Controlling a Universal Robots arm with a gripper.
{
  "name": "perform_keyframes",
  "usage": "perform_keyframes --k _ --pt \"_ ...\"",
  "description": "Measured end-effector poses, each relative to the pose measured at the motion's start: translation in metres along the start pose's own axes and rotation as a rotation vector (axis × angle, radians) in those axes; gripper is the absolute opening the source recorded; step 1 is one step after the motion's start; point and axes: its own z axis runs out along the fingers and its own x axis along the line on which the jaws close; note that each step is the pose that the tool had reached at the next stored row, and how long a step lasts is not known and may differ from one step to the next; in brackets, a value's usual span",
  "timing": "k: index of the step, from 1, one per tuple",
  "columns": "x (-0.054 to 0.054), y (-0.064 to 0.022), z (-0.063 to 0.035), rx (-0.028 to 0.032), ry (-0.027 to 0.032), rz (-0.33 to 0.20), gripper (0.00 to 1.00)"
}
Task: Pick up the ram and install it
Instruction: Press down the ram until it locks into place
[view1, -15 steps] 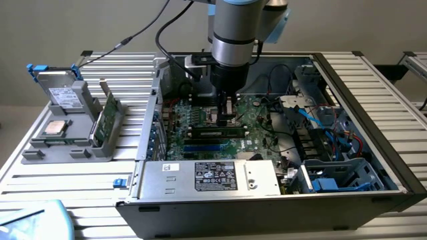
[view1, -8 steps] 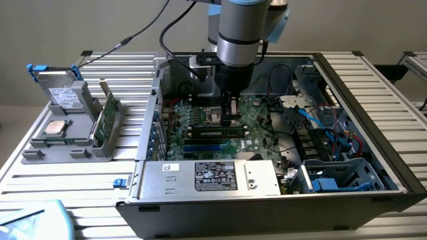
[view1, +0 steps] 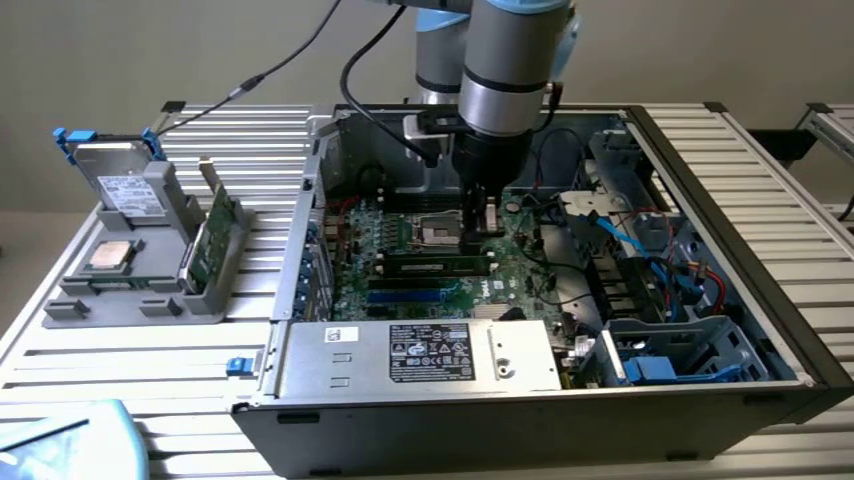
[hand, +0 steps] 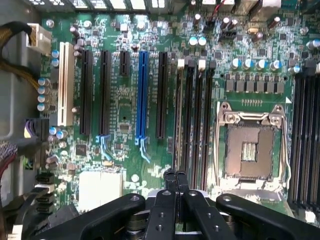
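Observation:
The ram (view1: 430, 266), a dark-green stick with black chips, stands on edge in a memory slot on the motherboard (view1: 400, 290), beside the processor socket (view1: 441, 232). In the wrist view the ram (hand: 178, 120) shows edge-on in the slot farthest from the socket (hand: 250, 145). My gripper (view1: 483, 228) reaches straight down into the open case at one end of that slot. Its black fingers (hand: 170, 182) are pressed together with nothing between them, just over the ram's near end; whether the gripper (hand: 175, 175) touches the ram I cannot tell.
A grey fixture (view1: 134, 290) at the exterior view's left holds another green stick (view1: 211, 245), a square processor chip (view1: 111, 256) and a drive (view1: 127, 185). The power supply (view1: 427, 352), blue cables (view1: 641, 240) and case walls (view1: 310, 200) hem in the board.

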Motion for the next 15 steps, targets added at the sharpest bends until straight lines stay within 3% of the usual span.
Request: perform_keyframes --k 8,15 --pt "-0.001 -0.0007 0.0102 0.0001 -0.0065 0.000 0.11" --pt "-0.001 -0.0011 0.0160 0.0001 -0.0071 0.000 0.11"
